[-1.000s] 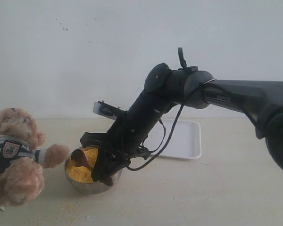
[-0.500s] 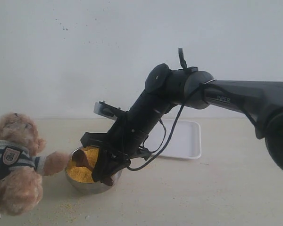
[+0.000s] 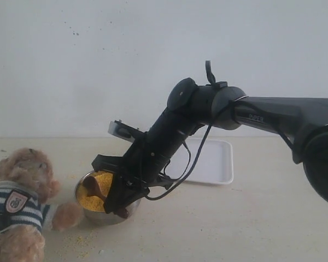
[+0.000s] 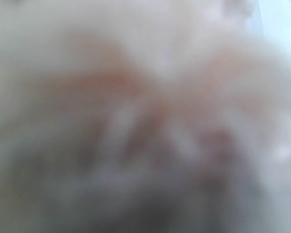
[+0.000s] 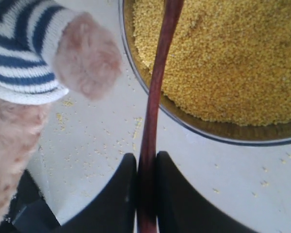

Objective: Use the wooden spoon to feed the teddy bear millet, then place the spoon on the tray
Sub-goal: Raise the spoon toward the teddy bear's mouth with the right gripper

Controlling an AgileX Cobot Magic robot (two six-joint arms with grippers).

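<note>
Right wrist view | right end effector point(image 5: 146, 164): jaws nearly closed, clamped on wooden spoon point(image 5: 157, 73) handle, bowl end angled over millet point(image 5: 223, 58), judged for scooping | teddy bear point(image 3: 22, 202): paw beside steel bowl point(image 5: 199, 130), within feeding reach | tray point(image 3: 213, 161): behind, awaiting spoon | left end effector: view blurred, state cannot be told

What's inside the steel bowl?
Yellow millet near the rim, plus the head of the wooden spoon, its handle clamped in the right gripper. The bowl floor is buried under grain.
</note>
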